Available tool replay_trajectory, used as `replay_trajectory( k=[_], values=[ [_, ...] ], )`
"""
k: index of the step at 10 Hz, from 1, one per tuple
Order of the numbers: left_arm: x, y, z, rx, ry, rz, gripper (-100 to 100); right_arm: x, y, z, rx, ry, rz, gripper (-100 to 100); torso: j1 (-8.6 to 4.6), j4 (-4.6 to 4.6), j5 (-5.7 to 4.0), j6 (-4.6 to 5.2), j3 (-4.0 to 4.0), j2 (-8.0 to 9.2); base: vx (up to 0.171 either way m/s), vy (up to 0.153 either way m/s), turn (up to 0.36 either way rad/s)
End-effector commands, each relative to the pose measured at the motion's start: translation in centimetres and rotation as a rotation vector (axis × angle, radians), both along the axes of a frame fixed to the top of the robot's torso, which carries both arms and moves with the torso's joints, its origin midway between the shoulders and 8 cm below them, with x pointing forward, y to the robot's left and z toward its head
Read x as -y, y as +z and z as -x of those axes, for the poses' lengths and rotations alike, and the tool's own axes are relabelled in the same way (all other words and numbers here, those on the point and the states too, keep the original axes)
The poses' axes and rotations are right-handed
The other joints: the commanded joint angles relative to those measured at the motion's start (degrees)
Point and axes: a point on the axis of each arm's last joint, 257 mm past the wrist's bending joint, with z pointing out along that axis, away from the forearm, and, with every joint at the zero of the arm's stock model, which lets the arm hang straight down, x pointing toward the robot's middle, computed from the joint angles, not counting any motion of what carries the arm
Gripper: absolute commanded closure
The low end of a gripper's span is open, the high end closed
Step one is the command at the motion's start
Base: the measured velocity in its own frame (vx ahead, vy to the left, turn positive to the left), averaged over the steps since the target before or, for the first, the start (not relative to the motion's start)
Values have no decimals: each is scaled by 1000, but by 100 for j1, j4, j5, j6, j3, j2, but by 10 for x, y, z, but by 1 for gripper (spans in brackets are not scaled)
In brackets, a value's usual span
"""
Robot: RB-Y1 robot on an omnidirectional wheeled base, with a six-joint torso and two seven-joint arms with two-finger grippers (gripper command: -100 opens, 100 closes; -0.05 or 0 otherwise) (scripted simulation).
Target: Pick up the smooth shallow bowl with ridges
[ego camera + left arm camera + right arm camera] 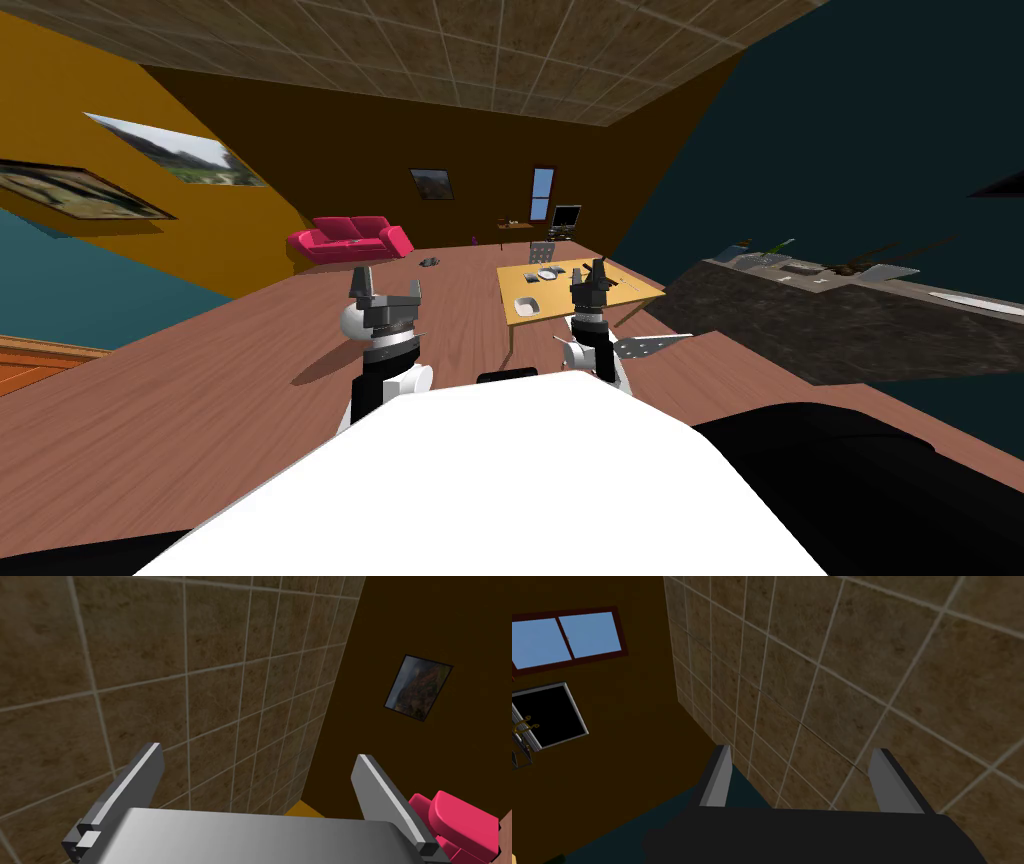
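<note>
Across the wood floor (200, 400), a pale shallow bowl (527, 304) sits near the front edge of the yellow surface (548, 296), well apart from the robot, which should probably drive closer before reaching, as the left end effector (388, 290) and right end effector (590, 272) stand raised, wide open and empty.

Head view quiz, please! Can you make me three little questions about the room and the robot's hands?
1. True or false: the left gripper is shut.
2. What colour is the sofa? A green, B pinkish red, C white.
3. Fill the gap: the squarish white dish lies on the yellow ____.
Key: 1 false, its fingers stand wide apart; 2 B; 3 table.
</note>
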Motion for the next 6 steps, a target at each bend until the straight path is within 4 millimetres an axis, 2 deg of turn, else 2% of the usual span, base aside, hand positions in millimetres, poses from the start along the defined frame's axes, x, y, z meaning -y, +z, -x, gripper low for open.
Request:
replay_trajectory(
  k=[1, 3, 6],
  values=[
    [0, 0, 0, 0, 0, 0, 0, -5, -6, -4, -26, 5, 51, -100, 0, 0, 0, 0, 0, 0, 5, 5, 48],
    [0, 0, 0, 0, 0, 0, 0, -11, -21, -10, -78, 2, 134, -100, 2, -1, 0, -1, -2, -3, 13, 13, 79],
    [0, 0, 0, 0, 0, 0, 0, -17, -56, -23, -186, -29, 281, -100, 5, -2, 1, -2, -6, -10, 25, 18, 119]
  ],
)
